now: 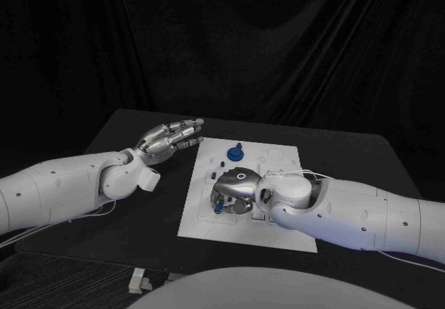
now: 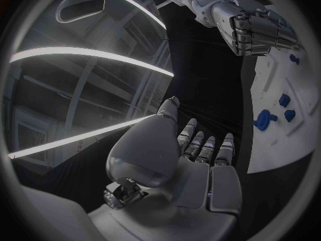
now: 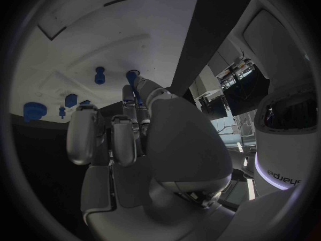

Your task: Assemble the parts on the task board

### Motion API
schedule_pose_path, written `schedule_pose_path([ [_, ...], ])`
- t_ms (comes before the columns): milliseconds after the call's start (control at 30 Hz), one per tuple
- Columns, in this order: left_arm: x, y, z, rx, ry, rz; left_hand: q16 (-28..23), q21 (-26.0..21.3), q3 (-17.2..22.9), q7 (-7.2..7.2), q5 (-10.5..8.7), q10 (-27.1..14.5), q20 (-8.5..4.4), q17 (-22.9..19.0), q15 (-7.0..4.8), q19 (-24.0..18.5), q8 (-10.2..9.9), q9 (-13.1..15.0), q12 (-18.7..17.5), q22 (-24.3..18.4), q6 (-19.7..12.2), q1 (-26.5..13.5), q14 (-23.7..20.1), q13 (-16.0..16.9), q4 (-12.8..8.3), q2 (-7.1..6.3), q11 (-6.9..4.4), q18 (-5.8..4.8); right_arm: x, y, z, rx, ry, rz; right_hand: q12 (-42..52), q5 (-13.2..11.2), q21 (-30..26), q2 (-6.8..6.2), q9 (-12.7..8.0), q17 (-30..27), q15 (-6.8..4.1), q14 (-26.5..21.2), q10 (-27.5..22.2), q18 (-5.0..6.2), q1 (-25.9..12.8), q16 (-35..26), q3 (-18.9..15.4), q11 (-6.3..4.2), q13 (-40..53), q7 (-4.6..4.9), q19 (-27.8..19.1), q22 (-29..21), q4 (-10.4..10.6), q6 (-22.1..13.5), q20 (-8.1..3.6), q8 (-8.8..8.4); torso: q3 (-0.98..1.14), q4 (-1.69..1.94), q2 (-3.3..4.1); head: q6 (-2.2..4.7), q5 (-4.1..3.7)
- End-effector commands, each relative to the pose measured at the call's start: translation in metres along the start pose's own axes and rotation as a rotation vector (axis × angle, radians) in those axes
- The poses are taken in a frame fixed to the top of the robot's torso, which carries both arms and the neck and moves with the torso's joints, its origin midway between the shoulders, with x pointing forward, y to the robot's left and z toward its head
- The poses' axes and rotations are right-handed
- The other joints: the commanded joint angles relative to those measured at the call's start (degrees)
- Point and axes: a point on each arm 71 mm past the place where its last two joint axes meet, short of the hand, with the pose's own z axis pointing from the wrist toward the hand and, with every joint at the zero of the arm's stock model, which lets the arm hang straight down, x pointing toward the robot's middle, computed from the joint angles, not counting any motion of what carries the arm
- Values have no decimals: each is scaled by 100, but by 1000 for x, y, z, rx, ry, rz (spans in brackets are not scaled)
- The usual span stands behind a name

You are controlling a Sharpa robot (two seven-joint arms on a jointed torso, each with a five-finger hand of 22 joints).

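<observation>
- Head view, nearest first: right hand [image 1: 236, 192] down over the near middle of the task board [image 1: 278, 154], fingers curled under toward a small blue part [image 1: 218, 208] at their tips. Cannot tell from here whether pinched or merely touched.
- Farther out: left hand [image 1: 172, 138] hovering off the board's far-left corner, above the black table [image 1: 111, 212], fingers spread and straight, holding nothing.
- On the board's far half: one round blue disc part [image 1: 236, 153], plus a few smaller blue pieces between it and the right hand.
- Left wrist view: own palm and fingers [image 2: 200, 147] splayed, nothing in them. Across the gap, the right hand curled above the white board. Four blue pieces countable here, the largest a flanged disc [image 2: 265, 118].
- Right wrist view: fingers [image 3: 114, 139] bent inward, the longest tip [image 3: 144, 88] reaching a blue peg [image 3: 132, 75] standing in the board, apparently touching. Grip not confirmed. Five or six blue pieces visible, exact count uncertain.
- Handling, as a judgement: likely light, rigid plastic, smooth and apt to slip or tip. Best taken at the sides with a fingertip pinch, kept upright for seating in the board's recesses.
</observation>
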Motion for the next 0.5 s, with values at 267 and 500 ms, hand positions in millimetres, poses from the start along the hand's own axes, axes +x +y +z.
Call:
schedule_pose_path([
  [267, 2, 1, 1, -3, 17, -21, 32, 4, -16, 4, -27, -33, 38, 10, 53, 3, 41, 13, -20, 5, 81, -3, -11, -6, 21, 49, -1, 113, 7, -2, -1, 21, 39, -5, -25, 31, -8, 44, -5, -14, -31, 250, 32, -80, -9, -34, 25, 2, 5, 68, -10, 1025, -3, 87, -34, 10, 0, -3, 0, -1, 4],
  [500, 2, 2, 1, -8, 17, -22, 32, 4, -16, 4, -27, -33, 38, 10, 53, 3, 41, 13, -20, 5, 81, -3, -11, -6, 21, 49, -1, 113, 7, -1, -1, 20, 38, -5, -25, 31, -8, 44, -5, -14, -31, 250, 32, -80, -9, -34, 25, 2, 5, 68, -10, 1025, -3, 87, -34, 10, 0, 3, 2, -1, -5],
])
